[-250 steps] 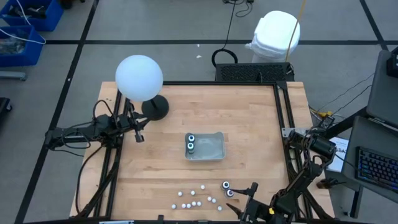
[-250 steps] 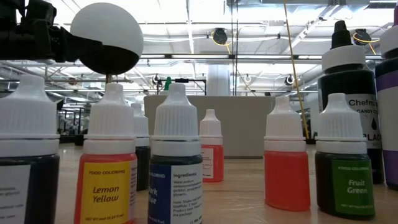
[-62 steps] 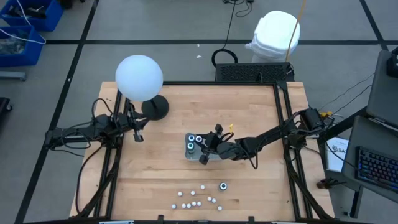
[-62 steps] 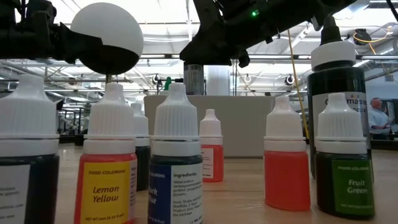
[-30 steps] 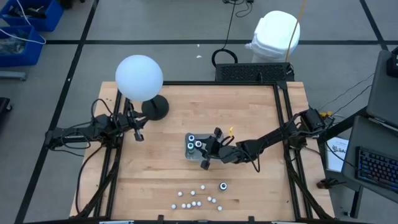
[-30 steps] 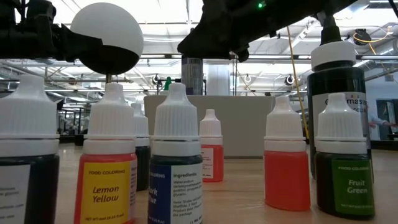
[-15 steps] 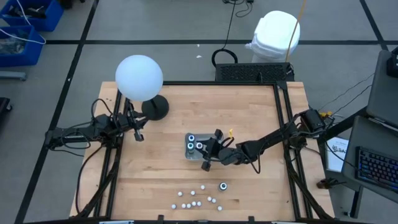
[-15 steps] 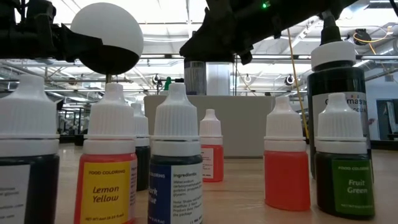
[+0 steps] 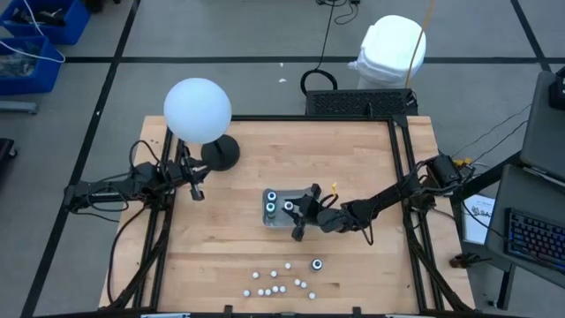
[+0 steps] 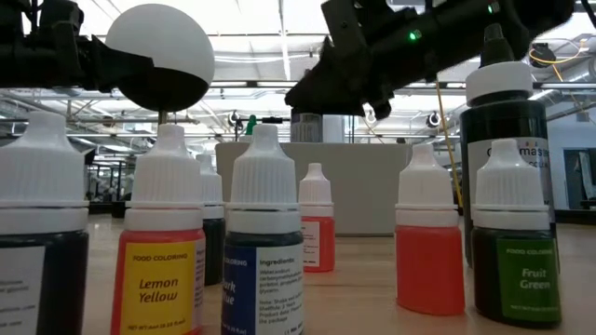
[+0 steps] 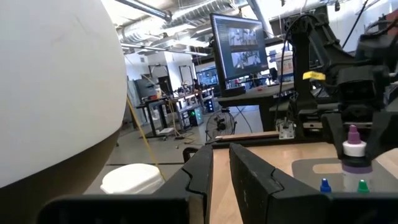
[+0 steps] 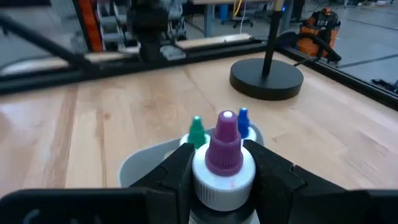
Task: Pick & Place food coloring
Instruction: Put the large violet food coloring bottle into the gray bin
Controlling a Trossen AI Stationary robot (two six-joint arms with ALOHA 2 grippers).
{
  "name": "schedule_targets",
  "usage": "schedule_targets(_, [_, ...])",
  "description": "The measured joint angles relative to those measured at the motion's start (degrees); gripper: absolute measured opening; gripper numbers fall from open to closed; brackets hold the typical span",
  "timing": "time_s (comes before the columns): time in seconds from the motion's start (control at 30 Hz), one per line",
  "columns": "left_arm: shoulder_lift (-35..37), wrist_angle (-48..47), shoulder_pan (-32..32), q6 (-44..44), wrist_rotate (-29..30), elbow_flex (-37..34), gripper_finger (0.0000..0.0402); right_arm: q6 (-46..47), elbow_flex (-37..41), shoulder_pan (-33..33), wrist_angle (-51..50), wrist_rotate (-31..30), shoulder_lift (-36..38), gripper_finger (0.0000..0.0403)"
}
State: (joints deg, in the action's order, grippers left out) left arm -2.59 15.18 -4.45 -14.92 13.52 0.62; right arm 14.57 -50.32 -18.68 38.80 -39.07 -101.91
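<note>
Right gripper [image 9: 297,221] over the tray [image 9: 311,215], a purple-tipped bottle [image 12: 224,163] between its fingers!

The right wrist view shows both dark fingers [image 12: 169,175] pressed on the bottle's white cap, pinching it upright above the grey tray. Two more bottles stand in the tray just beyond, one green-tipped [image 12: 197,131], one blue-tipped [image 12: 243,122]. From above, two bottles sit at the tray's left end. Near the table's front edge, a loose cluster of small white-capped bottles [image 9: 278,281] waits, with one larger bottle [image 9: 316,264] just to its right. The left gripper [image 9: 196,190] hangs by the lamp [image 9: 199,112] at the table's left, fingers [image 11: 199,180] close together, a narrow gap between them, holding nothing.
</note>
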Motion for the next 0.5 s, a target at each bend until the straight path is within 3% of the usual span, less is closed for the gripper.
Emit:
schedule_targets(0.1, [0.0, 0.0, 0.0, 0.0, 0.0, 0.0, 0.0063, 0.0, 2.1, 0.1, 4.0, 0.0, 0.0, 0.0125])
schedule_targets(0.5, [0.0, 1.0, 0.0, 0.4, 0.0, 0.0, 0.0063, -0.3, 1.0, 0.3, 2.4, 0.3, 0.0, 0.0123])
